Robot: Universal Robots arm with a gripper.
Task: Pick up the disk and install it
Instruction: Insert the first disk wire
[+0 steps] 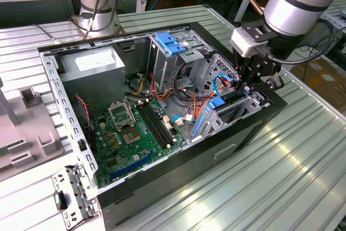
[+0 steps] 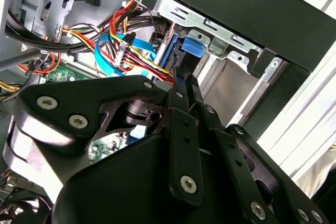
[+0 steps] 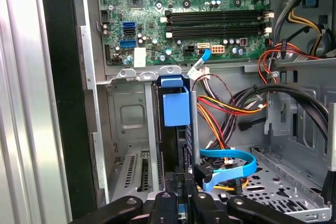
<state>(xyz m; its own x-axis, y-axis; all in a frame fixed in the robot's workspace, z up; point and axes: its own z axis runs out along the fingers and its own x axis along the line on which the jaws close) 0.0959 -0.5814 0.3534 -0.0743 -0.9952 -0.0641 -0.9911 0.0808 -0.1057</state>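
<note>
While the open PC case (image 1: 162, 187) sits on the ribbed metal tabletop (image 1: 281, 177), the tool (image 1: 250, 82) is seen lowered into the drive bay at the corner of the case on the exterior view's right. The disk (image 3: 176, 129) is already standing on edge in that bay, slotted between the grey metal bay walls (image 3: 131, 124), with its blue tab (image 3: 176, 107) facing the motherboard (image 3: 173, 14). In both wrist views the black fingers are closed together on the disk's near edge, so it's judged to be clamped on the disk rather than just hovering over it.

The key relation: the disk lies straight ahead of the tool, and its long axis runs along the bay slot, in line with the fingers and pointing toward the board. Any seating push would have to go along that same line, so it's a straight shot, no sideways offset can be made out.

Stuff that's hard to tell: how deep the disk is seated can't be judged, since its lower part is hidden by the fingers and the bay. The blue data cable (image 3: 231, 161) and the red and yellow power wires (image 3: 231, 108) lie just beside the bay, and whether anything's plugged into the disk is hidden.
</note>
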